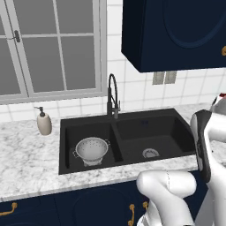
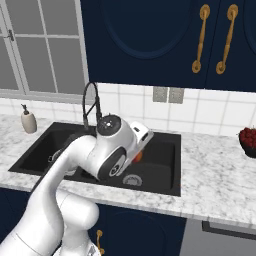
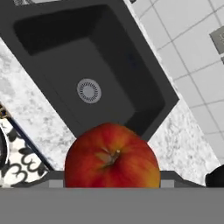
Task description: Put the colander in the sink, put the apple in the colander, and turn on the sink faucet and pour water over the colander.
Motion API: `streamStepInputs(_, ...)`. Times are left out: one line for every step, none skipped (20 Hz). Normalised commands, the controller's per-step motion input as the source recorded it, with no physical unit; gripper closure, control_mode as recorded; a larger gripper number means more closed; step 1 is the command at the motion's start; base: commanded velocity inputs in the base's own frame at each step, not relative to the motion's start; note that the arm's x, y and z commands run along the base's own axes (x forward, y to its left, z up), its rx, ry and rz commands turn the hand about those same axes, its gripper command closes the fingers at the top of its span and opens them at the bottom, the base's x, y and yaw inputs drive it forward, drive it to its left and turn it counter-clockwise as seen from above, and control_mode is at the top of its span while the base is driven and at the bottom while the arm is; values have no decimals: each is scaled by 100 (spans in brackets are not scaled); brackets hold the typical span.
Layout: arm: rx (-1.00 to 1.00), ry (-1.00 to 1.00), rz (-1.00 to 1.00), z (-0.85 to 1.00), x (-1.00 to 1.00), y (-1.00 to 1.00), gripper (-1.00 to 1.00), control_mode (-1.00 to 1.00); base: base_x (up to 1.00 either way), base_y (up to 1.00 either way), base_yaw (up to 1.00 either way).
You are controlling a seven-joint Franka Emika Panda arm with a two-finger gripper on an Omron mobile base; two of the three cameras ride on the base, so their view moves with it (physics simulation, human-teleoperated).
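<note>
Apple (image 3: pixel 111 156) is held in the hand (image 3: pixel 111 181) above right basin of sink (image 1: pixel 132 128); colander (image 1: pixel 92 150) is seated in left basin, beside faucet (image 1: pixel 113 95).

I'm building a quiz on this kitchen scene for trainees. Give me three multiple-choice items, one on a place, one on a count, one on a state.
1. Where is the colander?
A. On the counter by the soap dispenser
B. In the sink's left basin
C. In the sink's right basin

2. How many round silver drains show uncovered in the sink?
A. One
B. Two
C. Three

3. What is the state of the apple?
A. Lying in the colander
B. Resting on the counter
C. Held in the gripper above the right basin

Answers:
1. B: the left base view shows the metal bowl sitting in the left basin.
2. A: a single drain shows, in the right basin floor; the colander sits over the left basin's floor.
3. C: the hand view shows the apple right at the jaws, with the right basin and its drain below.
</note>
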Motion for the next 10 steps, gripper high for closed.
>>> streamStepInputs(0, 26, 47, 84, -6, 100, 100, -100, 0, 0, 0)
streamStepInputs(0, 25, 47, 78, -5, 100, 100, -100, 0, 0, 0)
streamStepInputs(0, 26, 45, 73, -9, 100, 100, -100, 0, 0, 0)
streamStepInputs(0, 25, 43, 66, -16, 100, 100, -100, 0, 0, 0)
streamStepInputs(0, 19, 37, 54, -24, 100, 100, -100, 0, 0, 0)
streamStepInputs(0, 10, 29, 17, -39, 100, 100, -100, 0, 0, 0)
streamStepInputs(-7, 7, 27, 0, -49, 100, 100, -100, 0, 0, 0)
streamStepInputs(-11, 7, 28, 0, -54, 100, 100, -100, 0, 0, 0)
streamStepInputs(-13, 3, 26, 0, -59, 100, 100, -100, 0, 0, 0)
streamStepInputs(-9, 0, 23, -9, -65, 100, 100, -100, 0, 0, 0)
